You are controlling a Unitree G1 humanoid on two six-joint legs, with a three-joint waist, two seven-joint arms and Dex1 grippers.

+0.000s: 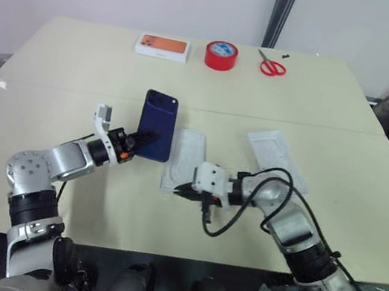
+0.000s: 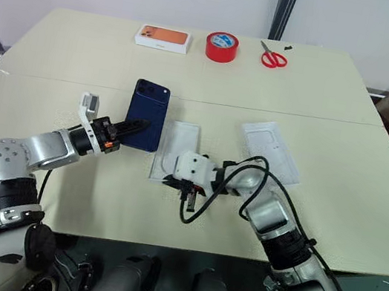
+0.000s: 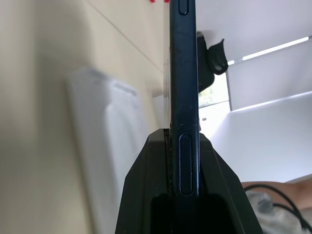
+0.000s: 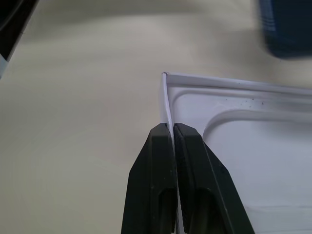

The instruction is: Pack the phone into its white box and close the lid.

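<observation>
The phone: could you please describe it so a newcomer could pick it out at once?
On the beige table, look just left of centre, where the left gripper holds the phone lifted, beside the white box. It is slim, glossy and dark navy; the trays are white and the far carton pictures an orange phone.

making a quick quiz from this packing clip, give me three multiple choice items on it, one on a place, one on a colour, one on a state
1. Where are the scissors?
A. far edge of the table, right of the tape roll
B. beside the left gripper
C. on the carton

2. What colour is the tape roll?
A. blue
B. red
C. white

3. What does the left gripper hold?
A. nothing
B. the scissors
C. the phone

Key: 1 A, they lie past the roll at the far edge. 2 B, plainly red. 3 C, the left wrist view shows its fingers clamping the phone's edge.
</observation>
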